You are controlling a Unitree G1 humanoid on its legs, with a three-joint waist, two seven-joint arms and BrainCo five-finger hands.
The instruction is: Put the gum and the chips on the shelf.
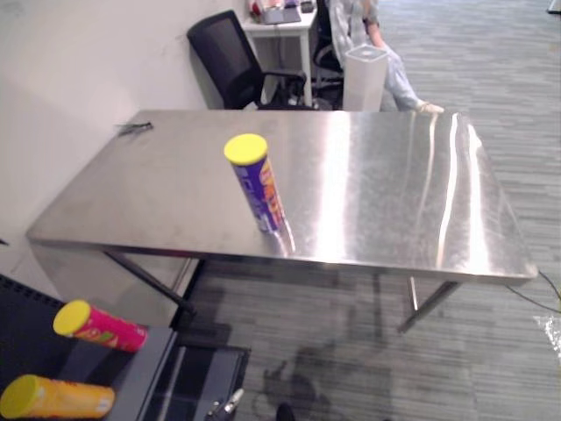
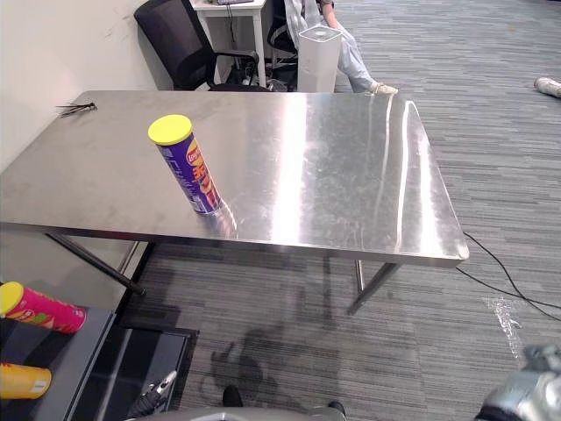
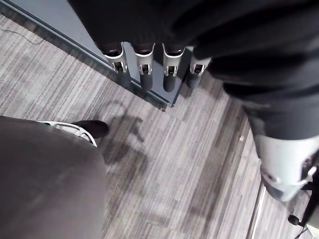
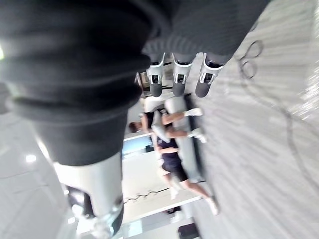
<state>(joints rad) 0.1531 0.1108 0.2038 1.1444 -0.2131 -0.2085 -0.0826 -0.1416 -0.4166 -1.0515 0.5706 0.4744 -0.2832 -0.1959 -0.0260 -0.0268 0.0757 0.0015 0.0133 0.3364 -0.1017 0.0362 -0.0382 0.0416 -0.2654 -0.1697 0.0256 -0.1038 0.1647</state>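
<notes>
Your purple chips can (image 1: 259,189), capped with a yellow lid (image 1: 245,148), stands on its base near the front edge of the steel surface (image 1: 394,193), left of its middle, with nothing touching it. To your lower left, well apart from that can, a pink can (image 1: 101,326) and a yellow can (image 1: 57,397) stand upright on the grey shelf (image 1: 145,373), their yellow lids facing up. Your left hand (image 3: 146,69) hangs low over the carpet by the shelf's edge, fingers straight and side by side, holding nothing. Your right hand (image 4: 178,74) is raised at your right side to just above table height, fingers likewise straight and empty. A small dark item (image 1: 134,128) rests at the surface's far left corner. Beyond the far edge stand a black office chair (image 1: 232,61) and a white upright box (image 1: 365,77), with a seated person (image 1: 390,57) behind it.
</notes>
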